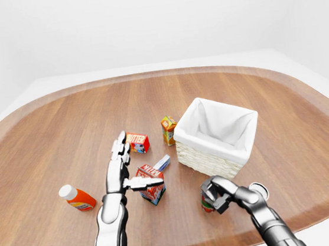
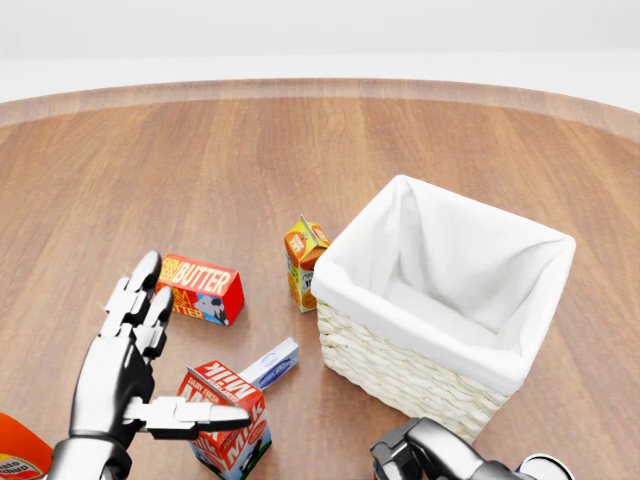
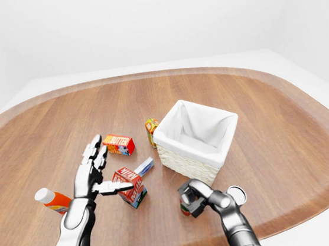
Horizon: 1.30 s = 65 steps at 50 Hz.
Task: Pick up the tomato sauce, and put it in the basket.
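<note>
The tomato sauce [image 1: 207,206] is a small red can standing on the wooden table at the lower middle of the left-eye view. My right hand [image 1: 212,195] is shut on it, fingers curled over its top, so most of the can is hidden. The basket [image 1: 207,161] is white wicker with a white cloth liner. It stands just above and to the right of the can, and nothing shows inside it. My left hand [image 1: 135,165] is open with fingers spread, its thumb over a red milk carton [image 1: 154,192].
A red butter box [image 1: 137,141], an orange juice carton [image 1: 169,129] next to the basket and a small blue-white box [image 1: 162,162] lie on the table [image 1: 64,128]. An orange bottle [image 1: 78,198] lies at the left. A round white object [image 1: 259,190] sits beside my right wrist.
</note>
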{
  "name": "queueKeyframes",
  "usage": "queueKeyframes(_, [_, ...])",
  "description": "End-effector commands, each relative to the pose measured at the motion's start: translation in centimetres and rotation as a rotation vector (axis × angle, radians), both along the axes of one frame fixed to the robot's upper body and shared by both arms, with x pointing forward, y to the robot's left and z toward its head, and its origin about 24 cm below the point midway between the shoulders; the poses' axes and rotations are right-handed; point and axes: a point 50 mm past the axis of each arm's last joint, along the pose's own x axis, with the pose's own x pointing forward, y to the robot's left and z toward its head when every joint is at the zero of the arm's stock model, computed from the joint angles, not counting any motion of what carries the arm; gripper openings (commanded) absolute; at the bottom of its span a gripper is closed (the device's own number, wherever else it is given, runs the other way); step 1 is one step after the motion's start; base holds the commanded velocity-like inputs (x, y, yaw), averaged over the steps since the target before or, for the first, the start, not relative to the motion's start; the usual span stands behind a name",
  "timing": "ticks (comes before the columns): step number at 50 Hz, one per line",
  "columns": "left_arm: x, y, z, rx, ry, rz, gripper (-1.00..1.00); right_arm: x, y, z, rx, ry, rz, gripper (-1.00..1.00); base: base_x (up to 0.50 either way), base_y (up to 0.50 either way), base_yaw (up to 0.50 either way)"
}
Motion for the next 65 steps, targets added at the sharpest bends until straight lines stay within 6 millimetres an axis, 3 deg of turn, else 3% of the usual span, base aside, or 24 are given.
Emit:
queueKeyframes(1, [0.0,0.0,0.1,0.0,-0.004,0.0,0.92,0.0,0.0,0.5,-0.028,-0.032,0.01,-1.0,0.0,0.0,0.0])
queueKeyframes(20, [-0.1,-0.1,-0.1,0.002,0.003,-0.002,0.92,0.1,0.7,4.5,0.034,-0.22,0.047,-1.0,0.0,0.0,0.0])
queueKeyframes(22, [-0.1,0.0,-0.1,0.002,0.004,-0.001,0.91,-0.1,0.9,5.9,0.049,-0.283,0.066,-1.0,0.0,0.0,0.0])
queueKeyframes(34, [-0.1,-0.1,-0.4,0.004,0.016,-0.003,0.91,-1.1,1.5,8.6,0.059,-0.404,0.089,-1.0,0.0,0.0,0.0])
queueKeyframes(52, [-0.1,-0.1,-0.4,0.005,0.016,-0.002,0.91,-2.6,1.8,13.9,0.102,-0.537,0.035,-1.0,0.0,0.0,0.0])
queueKeyframes(65, [-0.2,-0.2,-0.5,0.005,0.021,-0.001,0.91,-2.9,2.0,18.2,0.096,-0.733,0.058,-1.0,0.0,0.0,0.0])
